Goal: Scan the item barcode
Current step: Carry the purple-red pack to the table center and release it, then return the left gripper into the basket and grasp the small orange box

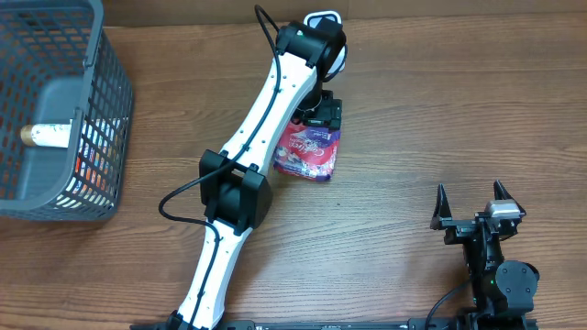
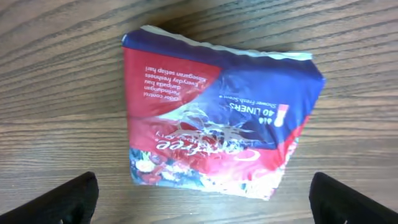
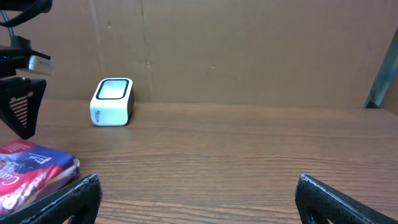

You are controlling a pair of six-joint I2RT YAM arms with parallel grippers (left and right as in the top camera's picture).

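Left hand (image 2: pixel 205 198) released: 2 fingers spread wide, hovering over the liner pack (image 1: pixel 309 151), 1 finger off each side, apart from it. Pack lies flat on the surface (image 1: pixel 413 110), red-and-blue printed face up, near the white scanner (image 3: pixel 112 101). Right hand (image 1: pixel 470 197) released too, well apart at my near right. Mesh basket (image 1: pixel 110 110) far left.

Soft, even indoor light from above, wooden table (image 1: pixel 440 110) uniformly bright, faint shadow beside the white arm (image 1: pixel 266 110), mild glare on the glossy packet (image 2: pixel 217 118), its small print slightly blurred, scanner (image 3: pixel 112 101) window glowing pale, overhead view sharp
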